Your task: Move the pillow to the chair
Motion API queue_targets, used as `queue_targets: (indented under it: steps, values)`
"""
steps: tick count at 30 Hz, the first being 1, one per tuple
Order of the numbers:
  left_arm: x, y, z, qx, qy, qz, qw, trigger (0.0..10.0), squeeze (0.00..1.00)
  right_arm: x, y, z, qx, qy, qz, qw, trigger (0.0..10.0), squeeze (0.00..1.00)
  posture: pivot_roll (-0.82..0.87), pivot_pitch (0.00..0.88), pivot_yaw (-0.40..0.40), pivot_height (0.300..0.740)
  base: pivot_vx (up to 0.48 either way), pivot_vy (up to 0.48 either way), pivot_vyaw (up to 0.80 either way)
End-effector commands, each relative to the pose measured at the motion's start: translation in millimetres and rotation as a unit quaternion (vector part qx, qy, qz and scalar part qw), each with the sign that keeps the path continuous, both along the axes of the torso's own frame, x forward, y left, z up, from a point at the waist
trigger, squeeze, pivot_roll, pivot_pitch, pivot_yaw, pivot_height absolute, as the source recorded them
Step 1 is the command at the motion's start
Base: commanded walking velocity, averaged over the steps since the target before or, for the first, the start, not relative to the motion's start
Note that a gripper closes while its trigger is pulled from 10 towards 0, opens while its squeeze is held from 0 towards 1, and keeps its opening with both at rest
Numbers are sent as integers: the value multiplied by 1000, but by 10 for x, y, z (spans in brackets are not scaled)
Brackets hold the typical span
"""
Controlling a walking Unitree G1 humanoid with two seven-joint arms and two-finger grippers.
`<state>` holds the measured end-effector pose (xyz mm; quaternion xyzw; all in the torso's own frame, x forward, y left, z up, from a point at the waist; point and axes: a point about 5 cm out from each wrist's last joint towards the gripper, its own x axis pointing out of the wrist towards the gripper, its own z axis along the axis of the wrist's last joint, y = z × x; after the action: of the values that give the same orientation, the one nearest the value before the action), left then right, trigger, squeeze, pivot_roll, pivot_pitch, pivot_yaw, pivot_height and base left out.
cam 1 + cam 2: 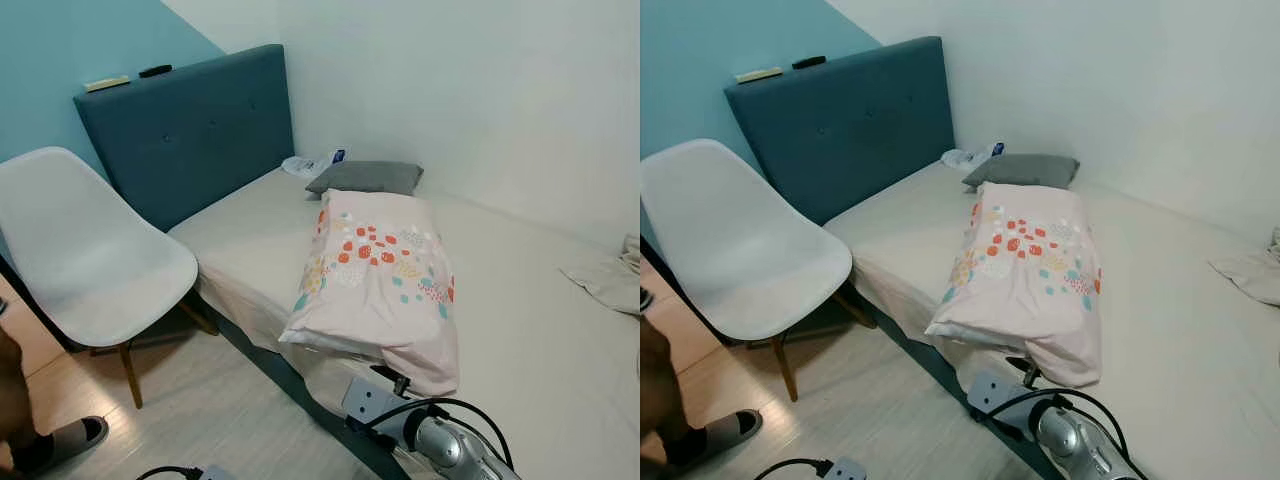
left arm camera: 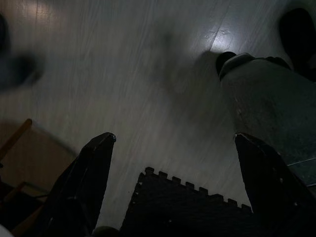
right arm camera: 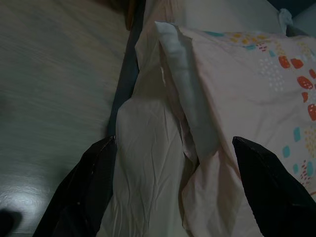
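A pink pillow (image 1: 375,280) printed with coloured dots lies on the bed (image 1: 530,340), its near end hanging slightly over the bed's edge. The white shell chair (image 1: 90,250) stands on the floor to the left of the bed, its seat bare. My right arm (image 1: 450,445) reaches in from the bottom right, just below the pillow's near end. In the right wrist view my right gripper (image 3: 174,139) is open, with the pillow's (image 3: 237,84) loose open end between its fingers, not clamped. My left gripper (image 2: 174,136) hangs open over the dark floor.
A small grey pillow (image 1: 365,177) and a plastic bag (image 1: 310,165) lie by the teal headboard (image 1: 190,130). Crumpled cloth (image 1: 610,280) sits at the bed's right. A person's sandalled foot (image 1: 65,438) stands on the wood floor (image 1: 230,420) at the lower left, near the chair.
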<state>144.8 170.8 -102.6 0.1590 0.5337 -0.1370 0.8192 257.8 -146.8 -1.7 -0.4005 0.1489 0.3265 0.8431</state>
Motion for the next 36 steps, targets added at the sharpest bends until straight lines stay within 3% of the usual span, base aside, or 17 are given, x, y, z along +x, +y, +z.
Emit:
queue_targets:
  steps: [1,18,36]
  values:
    - [17,74,12,13,3,-8,1000,10000,0,9,65,7,-1,-4,15,1000,10000,0,-125,0,81,740,0,0,0]
    - [23,57,13,12,4,-21,1000,10000,0,1,77,-7,0,-4,13,1000,10000,0,-140,0,95,740,0,0,0]
    - [60,-9,20,6,-1,-23,1000,10000,0,-29,5,-48,-3,-1,7,1000,10000,0,-135,0,59,740,0,0,0]
